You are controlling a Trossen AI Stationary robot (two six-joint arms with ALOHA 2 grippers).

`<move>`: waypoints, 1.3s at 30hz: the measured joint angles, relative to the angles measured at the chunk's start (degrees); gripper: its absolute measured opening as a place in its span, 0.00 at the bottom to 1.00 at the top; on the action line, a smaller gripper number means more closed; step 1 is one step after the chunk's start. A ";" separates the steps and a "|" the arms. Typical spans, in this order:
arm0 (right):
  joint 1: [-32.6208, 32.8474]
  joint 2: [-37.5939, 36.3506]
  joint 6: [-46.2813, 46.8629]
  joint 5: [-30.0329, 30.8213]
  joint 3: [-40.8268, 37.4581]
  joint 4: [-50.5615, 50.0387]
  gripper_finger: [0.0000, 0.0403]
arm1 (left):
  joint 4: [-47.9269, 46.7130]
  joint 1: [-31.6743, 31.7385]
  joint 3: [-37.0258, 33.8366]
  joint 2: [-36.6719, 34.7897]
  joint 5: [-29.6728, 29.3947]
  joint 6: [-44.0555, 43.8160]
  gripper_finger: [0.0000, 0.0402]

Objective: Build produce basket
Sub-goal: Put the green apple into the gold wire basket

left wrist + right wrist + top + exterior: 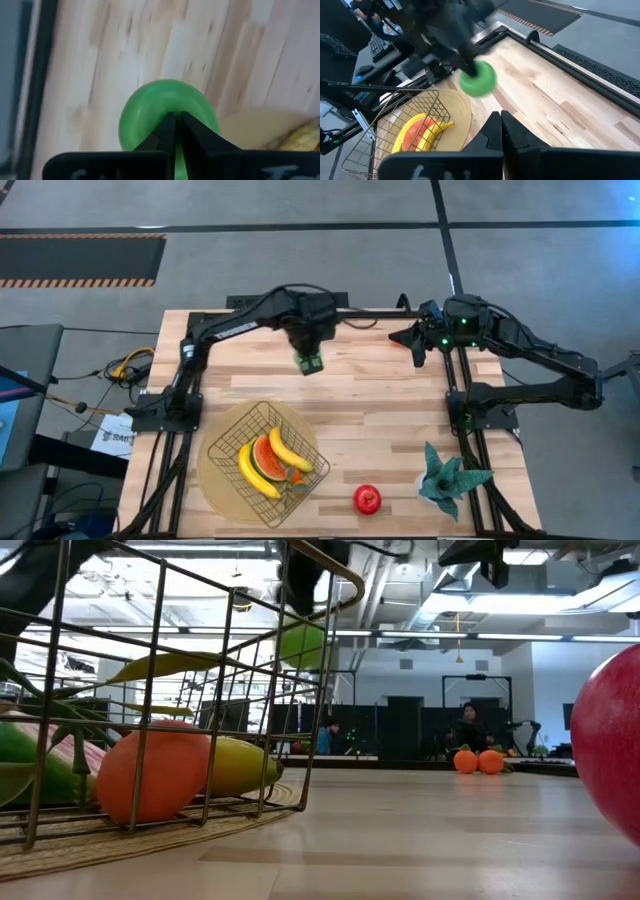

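The pale butcher-block wooden table (380, 410) carries a dark thin-wire mesh basket (232, 442) at its near left, sitting on a round tan woven disc (212, 470). Inside lie two yellow bananas (289, 452), a red-orange wedge slice (265, 458) and a small orange fruit (152, 783). A teal spiky-leaved plant (446, 476) stands at the near right, and a shiny red round fruit (367, 499) rests on the wood between it and the basket. The left gripper (309, 362) is clamped on a green apple (478, 78), held above the table (beyond the basket). The right gripper (418, 340) hangs closed and empty near the far right edge.
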 joint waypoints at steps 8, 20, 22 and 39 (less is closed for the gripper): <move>0.10 0.02 -0.11 0.00 0.00 -0.45 0.01 | -0.03 -7.87 -4.51 -10.21 -4.54 -12.06 0.00; 0.20 0.02 0.07 -0.02 -0.01 -2.59 0.01 | 6.30 -17.88 -38.42 -31.76 -10.14 -35.27 0.00; 0.16 0.04 0.36 -0.02 -0.02 -3.35 0.01 | 14.43 -19.58 -46.41 -35.33 -7.03 -37.37 0.00; 1.38 0.26 7.27 -0.02 -0.07 -10.79 0.01 | 37.84 -39.20 -73.74 -40.69 -4.23 -58.24 0.00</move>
